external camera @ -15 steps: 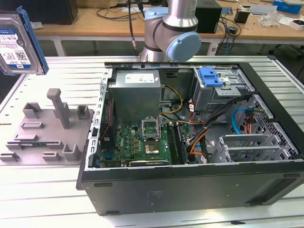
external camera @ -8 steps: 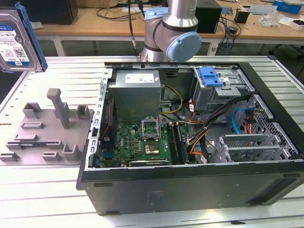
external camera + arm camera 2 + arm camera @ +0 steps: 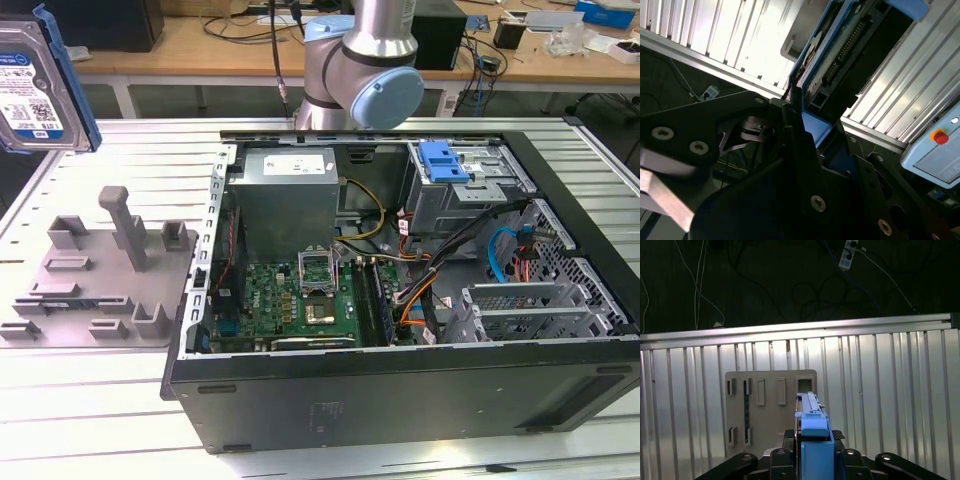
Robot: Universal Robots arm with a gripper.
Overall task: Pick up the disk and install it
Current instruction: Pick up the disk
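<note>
**Disk aloft, well apart from the open case**

A black open-sided computer case (image 3: 400, 400) is lying nearest the exterior view, resting on a ribbed aluminium tabletop (image 3: 90, 410). Beside it, toward the exterior view's left, a flat grey plastic fixture plate with upright pegs (image 3: 60, 290) is sitting. Inside the case, a plain grey power supply box (image 3: 290, 190) is sitting near a grey metal drive cage with a blue latch (image 3: 470, 190). The flat silver disk with its white-and-blue label and blue frame (image 3: 30, 90) is hanging upright, high at the exterior view's left and well apart from the case. The black claw (image 3: 812, 456) is pinching it by the blue frame, as both wrist views are showing. By my judgement, this carry is calling for a firm, square pinch, with the disk riding high enough to clear the case wall.
</note>
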